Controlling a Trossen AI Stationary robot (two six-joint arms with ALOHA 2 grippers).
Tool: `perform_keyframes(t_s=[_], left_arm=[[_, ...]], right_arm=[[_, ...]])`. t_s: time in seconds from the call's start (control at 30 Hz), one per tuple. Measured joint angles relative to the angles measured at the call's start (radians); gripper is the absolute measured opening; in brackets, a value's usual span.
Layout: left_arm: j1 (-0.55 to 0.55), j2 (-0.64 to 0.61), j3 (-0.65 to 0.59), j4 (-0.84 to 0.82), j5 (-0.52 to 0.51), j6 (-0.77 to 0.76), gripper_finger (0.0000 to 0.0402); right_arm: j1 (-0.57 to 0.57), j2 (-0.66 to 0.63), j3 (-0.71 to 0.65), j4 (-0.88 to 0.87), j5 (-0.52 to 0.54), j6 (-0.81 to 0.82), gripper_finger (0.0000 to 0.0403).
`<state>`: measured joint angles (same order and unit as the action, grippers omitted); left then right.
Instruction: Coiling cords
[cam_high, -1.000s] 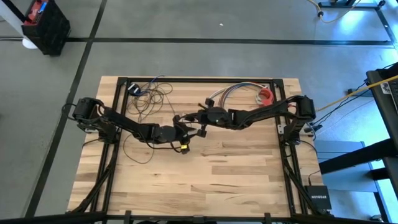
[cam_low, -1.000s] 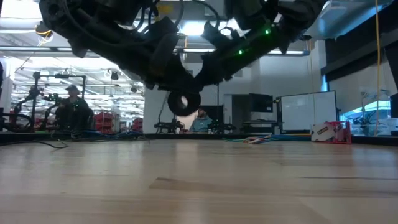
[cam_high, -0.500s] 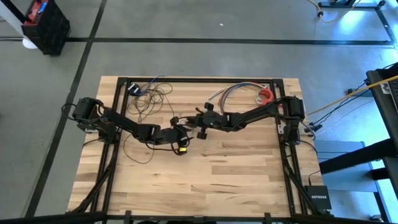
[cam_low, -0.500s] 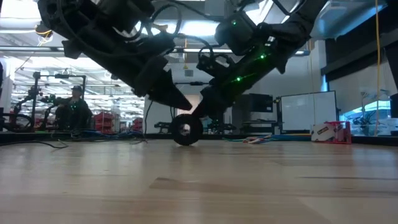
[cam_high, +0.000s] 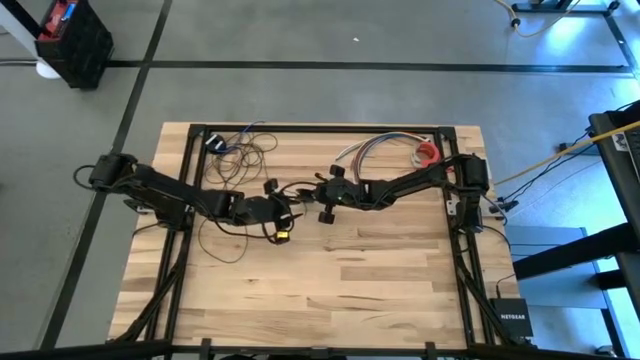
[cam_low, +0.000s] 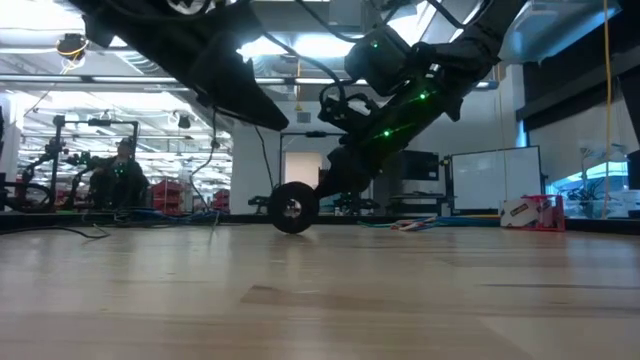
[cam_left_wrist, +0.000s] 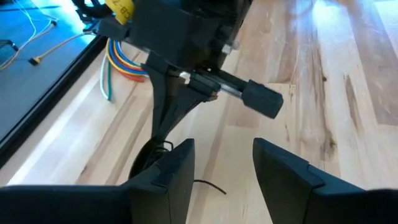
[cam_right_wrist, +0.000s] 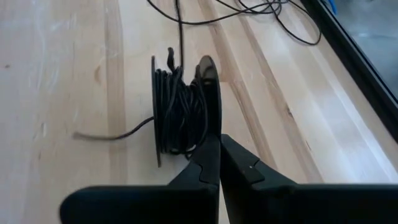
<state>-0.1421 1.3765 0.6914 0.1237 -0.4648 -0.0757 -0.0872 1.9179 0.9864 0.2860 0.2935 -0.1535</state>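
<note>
Where the thin dark brown-black cords (cam_high: 238, 152) are lying: loose loops are being shown at the far left of the pale wooden table (cam_high: 400, 290); other turns are being carried on the small black round puck (cam_right_wrist: 180, 115), standing on edge near the middle.
Right gripper (cam_right_wrist: 217, 142): jaws are being pressed together, tips touching the puck's rim; whether the rim is being pinched cannot be told.
Left gripper (cam_left_wrist: 224, 155): jaws are being held apart on nothing, near the puck.
Handling: the wire is being judged light, limp and tangle-prone; hold is best taken on the puck's stiff rim.
Hidden: the cords' free end and the loops' crossings are being lost in the high view.
</note>
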Motion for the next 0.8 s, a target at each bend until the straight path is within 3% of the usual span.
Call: perform_keyframes(t_s=[0.8], left_arm=[[0.001, 0.039, 0.000, -0.038, -0.001, -0.053, 0.0155]], right_arm=[[0.001, 0.000, 0.000, 0.006, 0.000, -0.001, 0.0005]])
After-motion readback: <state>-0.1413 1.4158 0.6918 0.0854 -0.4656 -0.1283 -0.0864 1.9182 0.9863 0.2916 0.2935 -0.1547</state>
